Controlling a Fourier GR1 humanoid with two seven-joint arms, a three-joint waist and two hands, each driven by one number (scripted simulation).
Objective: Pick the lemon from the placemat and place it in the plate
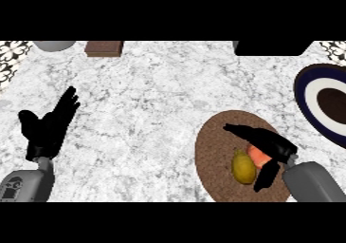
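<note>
A yellow lemon [242, 166] lies on the round brown placemat [217, 142] at the lower right. An orange-red fruit [256, 154] sits right beside it, partly hidden under my right hand [272, 144]. That hand hovers over the mat with its fingers stretched toward the upper left and its thumb hanging down just right of the lemon; it is open and holds nothing. The plate [305, 95], dark blue at the rim with a white ring and a brown centre, lies at the right edge beyond the mat. My left hand [45, 129] rests open at the left, fingers up.
At the counter's far edge stand a brown block [104, 48], a grey bowl [55, 45] and a black object [273, 48]. Patterned tiling [7, 59] borders the marble counter's top left.
</note>
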